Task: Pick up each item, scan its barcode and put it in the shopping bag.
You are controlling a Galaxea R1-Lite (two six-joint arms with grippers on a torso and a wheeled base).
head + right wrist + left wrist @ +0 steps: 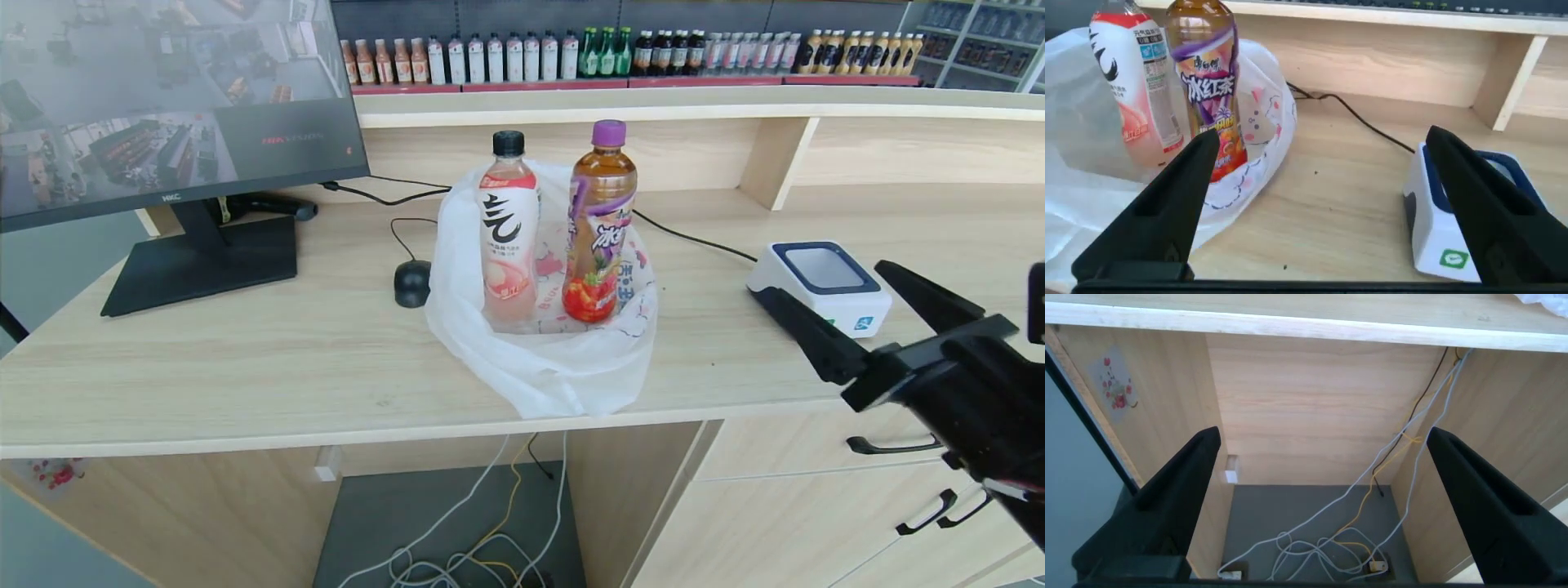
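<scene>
The shopping bag (563,371) lies open on the counter (245,351), holding two upright bottles side by side: a pink drink (508,237) and a purple-capped tea (600,229). Right of the bag sits the scanner (824,282), with the right gripper (1319,140) spread and empty near it. Below the bag, the left gripper (1323,433) is spread too.

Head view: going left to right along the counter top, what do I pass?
monitor → mouse → pink bottle → tea bottle → barcode scanner
</scene>
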